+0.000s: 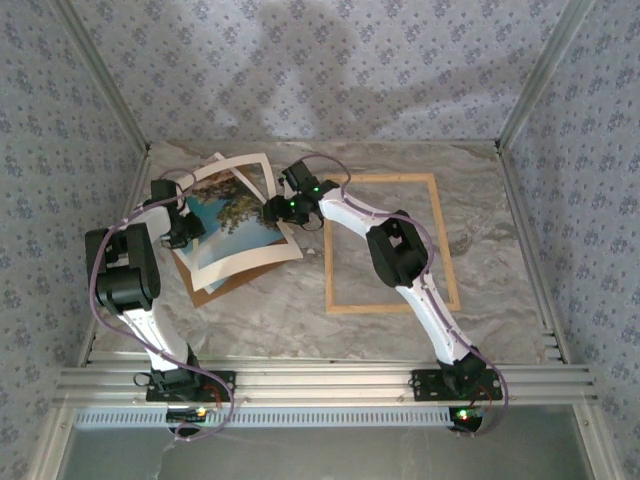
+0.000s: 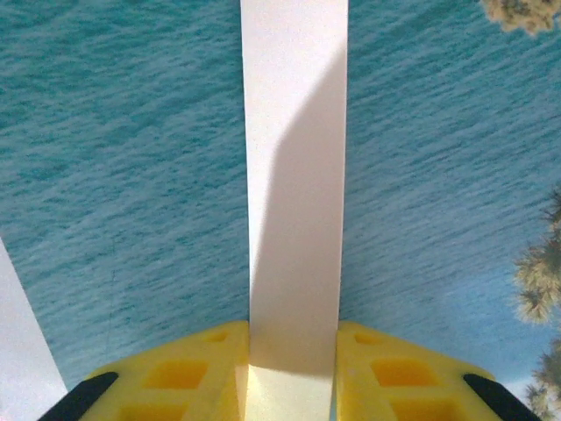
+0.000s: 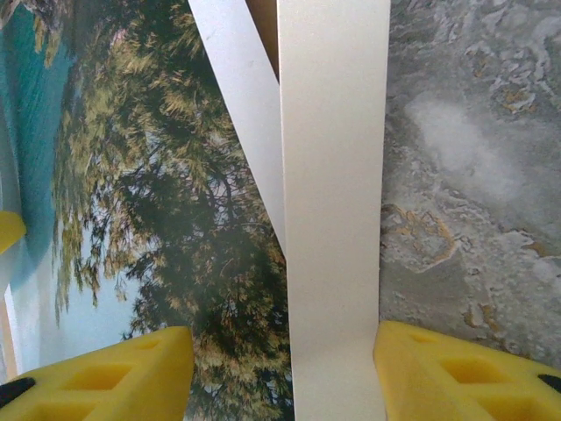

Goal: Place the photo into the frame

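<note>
1. My left end effector (image 2: 294, 355) grasps a rail of the cream-white card mat (image 2: 294, 175).
2. My right end effector (image 3: 282, 351), released, straddles another rail.
3. Rectangular seaside paper photo (image 1: 232, 212) lies under the mat, at 9 o'clock from the light tan wooden frame (image 1: 370, 310).

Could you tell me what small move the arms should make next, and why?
Probably close the right gripper on the cream-white card mat strip between its open jaws. The left gripper pinches the mat's opposite side, and the mat lies over the seaside paper photo, which must be freed before reaching the empty light tan wooden frame.
</note>
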